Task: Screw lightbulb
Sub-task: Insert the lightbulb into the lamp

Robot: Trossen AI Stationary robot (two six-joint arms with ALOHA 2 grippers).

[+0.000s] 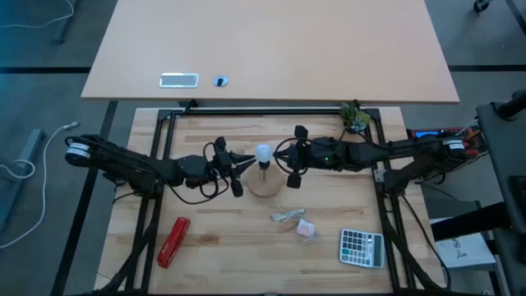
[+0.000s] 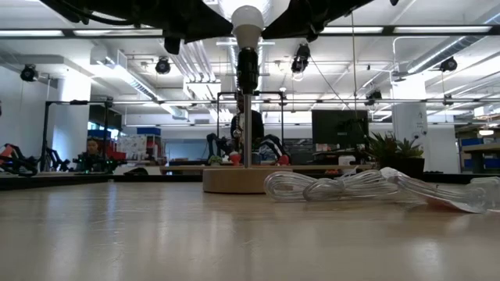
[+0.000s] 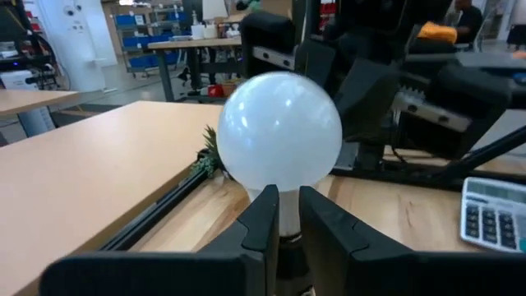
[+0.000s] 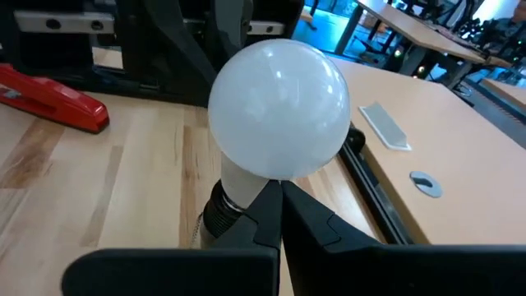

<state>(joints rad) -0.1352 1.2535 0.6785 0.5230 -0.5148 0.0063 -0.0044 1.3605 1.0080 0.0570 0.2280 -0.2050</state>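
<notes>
The white frosted lightbulb (image 1: 263,153) stands upright with its base in a black socket (image 2: 248,70). The socket tops a thin metal stem on a round wooden disc (image 1: 265,184) at the table's middle. My left gripper (image 3: 281,222) comes in from the table's left and is slightly open at the bulb's neck. My right gripper (image 4: 278,205) comes from the table's right, slanting slightly down. Its fingers are shut and their tips sit just under the globe (image 4: 279,107), beside the neck. My left gripper has its two fingers before the bulb's white neck (image 3: 280,210), just below the globe. The fingers come level from the table's left. The bulb stays upright, its base in the socket. My right gripper's shut fingertips (image 4: 275,193) stand at the neck under the globe. I cannot tell whether they touch it.
A bundled clear cord (image 1: 288,216) and a small pinkish packet (image 1: 306,228) lie near the disc's front. A red stapler (image 1: 173,241) lies at the front left, a calculator (image 1: 362,247) at the front right, and a small plant (image 1: 355,117) at the back right.
</notes>
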